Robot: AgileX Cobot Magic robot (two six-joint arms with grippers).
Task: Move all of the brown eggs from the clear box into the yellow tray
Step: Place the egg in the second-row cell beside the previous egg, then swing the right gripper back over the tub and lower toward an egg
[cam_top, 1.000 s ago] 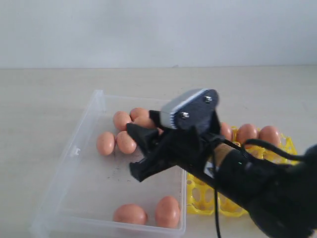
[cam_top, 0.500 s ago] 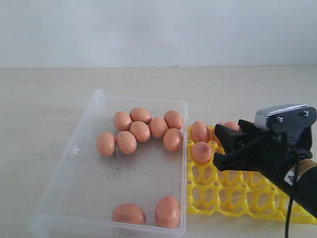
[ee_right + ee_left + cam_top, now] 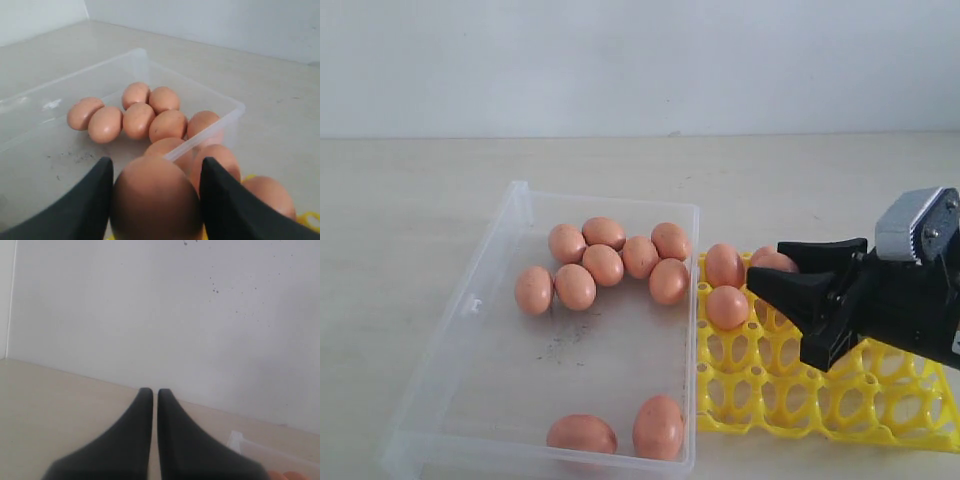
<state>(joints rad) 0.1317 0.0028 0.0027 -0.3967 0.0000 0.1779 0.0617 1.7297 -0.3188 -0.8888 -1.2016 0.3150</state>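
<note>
The right fingers [image 3: 92, 200] grip one egg [image 3: 155, 200] over the tray [image 3: 790, 420], where other eggs [image 3: 727, 307] sit in cups near the box [image 3: 510, 300]. Ten more lie in the box. The left fingers [image 3: 135, 445] are closed, empty.

Your exterior view looks down from the near side toward the far wall [image 3: 620, 60]. Left wrist view sits low, facing that wall. Right wrist view faces left, close over the box [image 3: 45, 150] and eggs [image 3: 137, 120] the exterior also shows.
</note>
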